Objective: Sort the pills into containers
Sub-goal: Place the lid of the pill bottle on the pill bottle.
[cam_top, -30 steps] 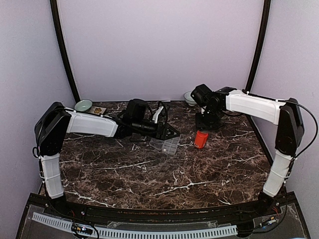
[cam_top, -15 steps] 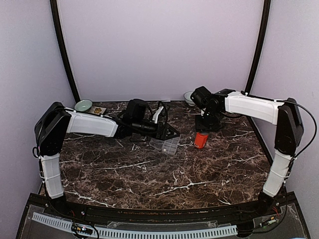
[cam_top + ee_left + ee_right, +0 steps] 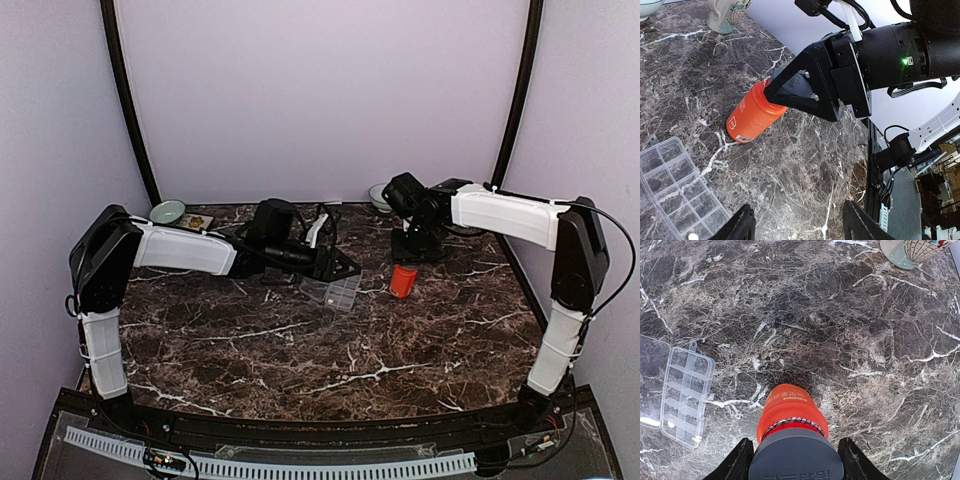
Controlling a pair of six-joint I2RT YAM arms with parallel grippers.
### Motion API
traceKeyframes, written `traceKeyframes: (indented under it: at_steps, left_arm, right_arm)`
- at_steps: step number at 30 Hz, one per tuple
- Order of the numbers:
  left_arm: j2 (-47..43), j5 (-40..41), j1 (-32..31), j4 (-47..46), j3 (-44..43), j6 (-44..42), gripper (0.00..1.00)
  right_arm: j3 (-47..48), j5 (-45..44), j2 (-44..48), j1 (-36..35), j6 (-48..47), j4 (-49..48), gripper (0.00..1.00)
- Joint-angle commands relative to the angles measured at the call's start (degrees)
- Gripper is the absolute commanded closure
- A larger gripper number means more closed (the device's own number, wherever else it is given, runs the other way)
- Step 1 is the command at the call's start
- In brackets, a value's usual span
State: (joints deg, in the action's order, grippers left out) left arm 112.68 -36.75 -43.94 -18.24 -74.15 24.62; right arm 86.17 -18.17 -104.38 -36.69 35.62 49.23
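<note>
Overhead: the clear, compartmented organiser box (image 3: pixel 338 292), lid lying open, is sitting just 12 o'clock of the marble table's (image 3: pixel 300 350) centre. Left wrist: the left gripper (image 3: pixel 797 217) is hanging spread and empty, with the box at 8 o'clock. Right wrist: the right gripper (image 3: pixel 796 460) is pinching the orange pill bottle (image 3: pixel 790 407) by its cap, with the box at 9 o'clock.

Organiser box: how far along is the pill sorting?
Done: organiser box lid lies open, and a white pill sits in an end compartment. In hand: right end effector grips the orange bottle at its grey cap, still on; left end effector open, empty. Left: uncap, sort pills.
</note>
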Motion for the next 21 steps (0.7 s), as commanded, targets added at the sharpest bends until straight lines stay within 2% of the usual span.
traceKeyframes:
  at_steps: [1,21]
  left_arm:
    - [-1.50,0.03,-0.27,0.94,-0.78,-0.85,0.38]
    - [-1.33,0.54,-0.24,2.04,-1.34,-1.51,0.38]
  right_arm:
    - [-0.41,-2.22,0.67,0.48,-0.20,-1.95,0.48]
    - [-3.08,-2.84,0.77,0.48,-0.53,-5.10,0.47]
